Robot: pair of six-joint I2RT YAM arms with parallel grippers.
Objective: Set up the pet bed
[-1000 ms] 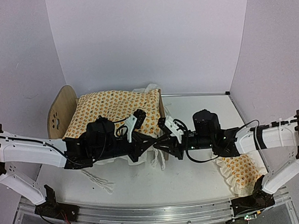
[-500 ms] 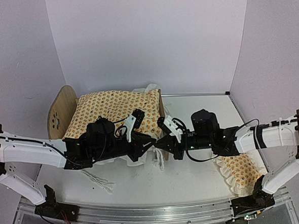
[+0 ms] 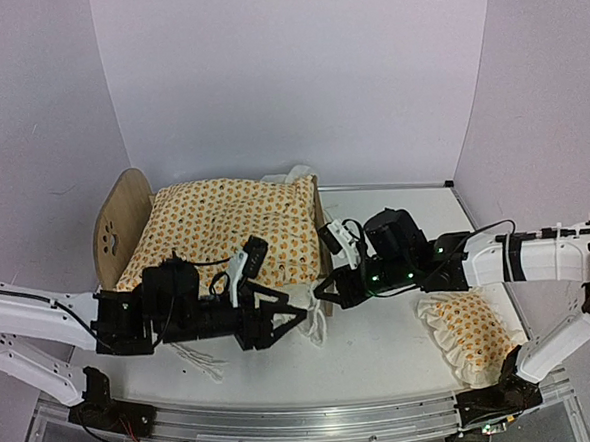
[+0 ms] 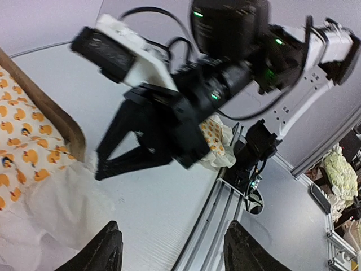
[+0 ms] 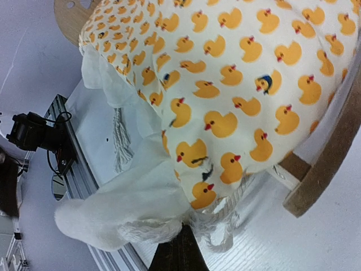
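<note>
A white desk sits inside a booth of plain pale walls, with a metal rail along its near edge. The pet bed stands toward the far left corner. Its left end board shows a paw-print cutout, while the other end board is mostly hidden. A duck-print quilt covers the bed, so the mattress cannot be seen. The quilt's white ruffle spills over the bed's near right end onto the desk.

A matching pillow lies near the right near corner, partly under the right arm. A loose white tassel lies near the near edge, left of centre.

The left gripper hovers over the middle of the desk, its jaws spread apart with nothing between them. The right gripper is at the ruffle by the bed's near right corner, jaws closed. Some cloth is pinched, and the ruffle bunches over the tips. In the left wrist view the right arm is blurred, and the clutter beyond the rail is too small to make out.
</note>
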